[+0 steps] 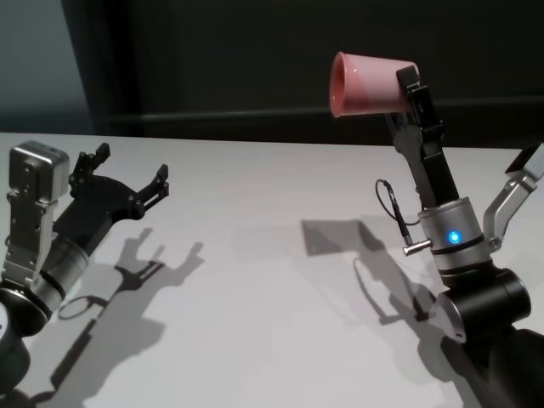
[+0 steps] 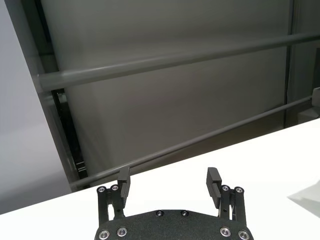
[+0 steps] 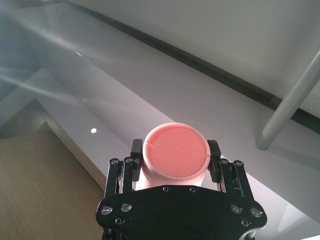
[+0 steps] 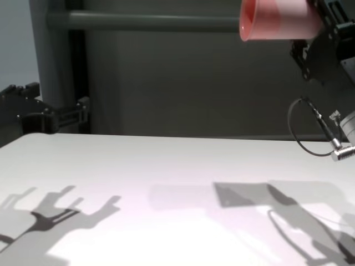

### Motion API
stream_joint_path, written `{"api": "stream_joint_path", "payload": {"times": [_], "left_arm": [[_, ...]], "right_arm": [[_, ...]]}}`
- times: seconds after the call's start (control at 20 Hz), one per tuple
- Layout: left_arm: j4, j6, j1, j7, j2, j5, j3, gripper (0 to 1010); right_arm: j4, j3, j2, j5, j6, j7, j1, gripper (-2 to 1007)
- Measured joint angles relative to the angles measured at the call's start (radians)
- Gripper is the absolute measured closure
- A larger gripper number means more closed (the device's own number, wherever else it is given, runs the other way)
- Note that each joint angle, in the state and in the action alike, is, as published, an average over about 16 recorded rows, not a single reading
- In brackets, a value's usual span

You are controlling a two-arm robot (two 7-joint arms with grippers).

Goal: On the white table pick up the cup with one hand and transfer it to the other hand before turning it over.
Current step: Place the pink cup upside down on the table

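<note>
High above the white table (image 1: pixel 272 297), the pink cup (image 1: pixel 365 82) is held on its side, mouth facing my left arm. My right gripper (image 1: pixel 405 85) is shut on the cup near its base. The right wrist view shows the cup's round base (image 3: pixel 176 155) between the two black fingers (image 3: pixel 136 148). The chest view has the cup (image 4: pixel 277 19) at the top right, far above the tabletop (image 4: pixel 166 166). My left gripper (image 1: pixel 132 166) hovers over the table's left side, open and empty, well apart from the cup. Its spread fingertips (image 2: pixel 124 176) show in the left wrist view.
A dark wall with a grey horizontal rail (image 4: pixel 138 21) runs behind the table's far edge. A thin black cable loop (image 1: pixel 391 204) hangs off my right wrist. Shadows of both arms fall on the tabletop.
</note>
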Motion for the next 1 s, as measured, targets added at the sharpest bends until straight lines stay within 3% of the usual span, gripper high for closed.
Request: {"api": "stream_joint_path", "payload": {"times": [0.55, 1.0], "left_arm": [[0.020, -0.031, 0.025, -0.027, -0.046, 0.010, 0.001, 9], [0.072, -0.080, 0.017, -0.081, -0.090, -0.014, -0.006, 9]], "right_arm": [[0.000, 0.000, 0.000, 0.000, 0.000, 0.000, 0.000, 256], [0.000, 0.000, 0.000, 0.000, 0.000, 0.000, 0.000, 256]]}}
